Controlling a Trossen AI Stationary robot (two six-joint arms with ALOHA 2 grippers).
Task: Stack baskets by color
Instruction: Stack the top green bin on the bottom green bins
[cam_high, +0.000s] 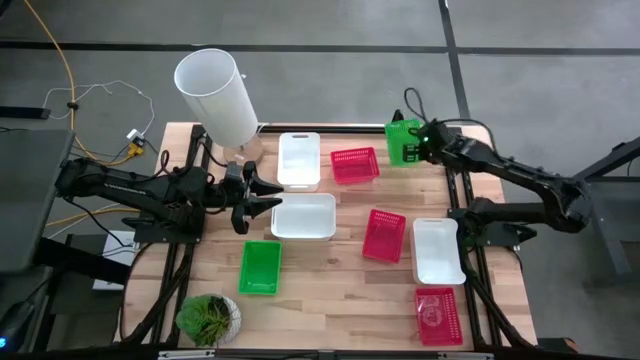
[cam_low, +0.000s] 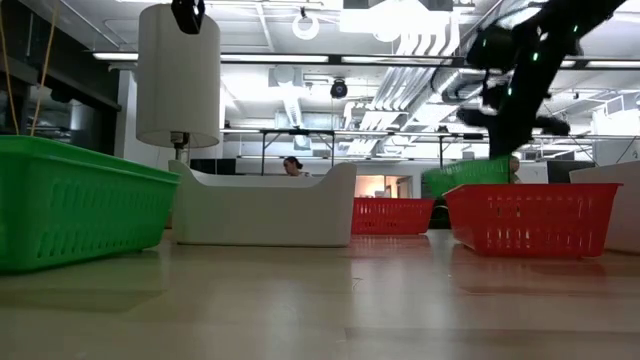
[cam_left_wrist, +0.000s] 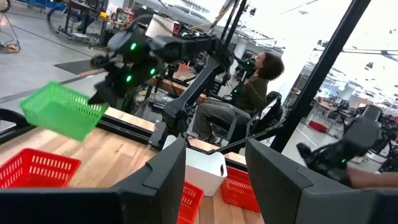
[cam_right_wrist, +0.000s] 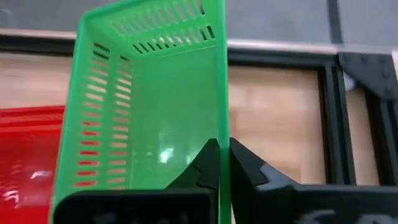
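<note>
A green basket hangs over the table's far right corner with my right gripper shut on it. It shows tilted in the left wrist view and raised behind a red basket in the low view. Another green basket sits flat on the table near the left front. White baskets and red baskets lie singly on the wood. My left gripper waits open and level, just left of the middle white basket. My right gripper pinches one long side wall of the green basket, one finger inside it and the other outside. The fingers slant down from the table's right side. The basket is lifted clear of the table and tilted.
A tall white cylinder lamp stands at the far left and a small potted plant at the near left corner. Bare wood lies in the middle near the front edge. A person sits beyond the table.
</note>
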